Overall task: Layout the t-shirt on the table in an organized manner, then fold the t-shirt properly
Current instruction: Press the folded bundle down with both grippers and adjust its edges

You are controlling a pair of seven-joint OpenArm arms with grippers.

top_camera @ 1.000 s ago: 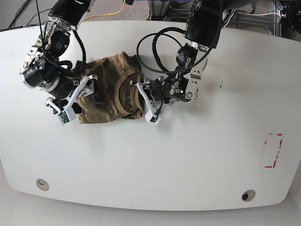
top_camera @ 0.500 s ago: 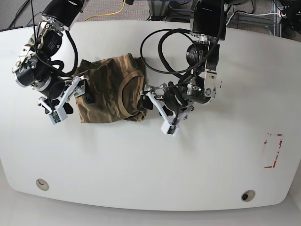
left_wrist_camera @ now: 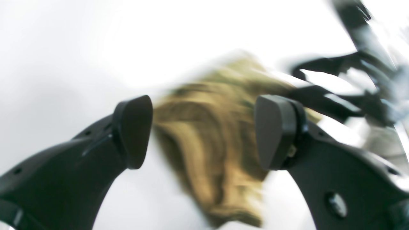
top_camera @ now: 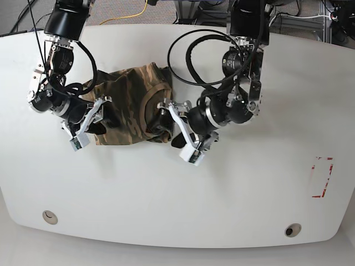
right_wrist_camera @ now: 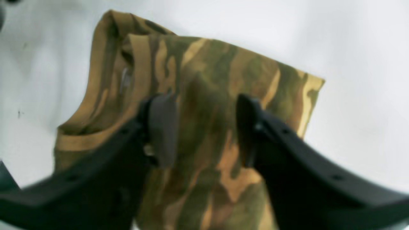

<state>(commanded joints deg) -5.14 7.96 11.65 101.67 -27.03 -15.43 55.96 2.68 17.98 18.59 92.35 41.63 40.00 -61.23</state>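
The t-shirt [top_camera: 128,105] is lying folded into a compact camouflage bundle on the table [top_camera: 183,205], between the two arms, with its tan-ribbed collar turned toward the left gripper [top_camera: 176,128]. That gripper is sitting at the collar-side edge of the bundle; in the left wrist view its fingers [left_wrist_camera: 134,131] are standing well apart with nothing pinched between them, and the cloth [left_wrist_camera: 211,150] is showing, badly blurred, beyond the gap. The blur is too strong to tell whether either pad is touching the fabric. The right gripper [top_camera: 89,119] is sitting at the opposite edge of the bundle. In the right wrist view its two dark fingers [right_wrist_camera: 161,131] are also spread, and the shirt [right_wrist_camera: 204,95] is lying flat just past and beneath them, its collar band off to the left finger's side and a squared corner off to the right finger's side. Its jaws are released, gripping nothing. A red-marked rectangle [top_camera: 322,177] is lying far out beyond the left gripper, well away from the shirt, and two round grommet holes [top_camera: 50,216] are sitting near the table's front edge.
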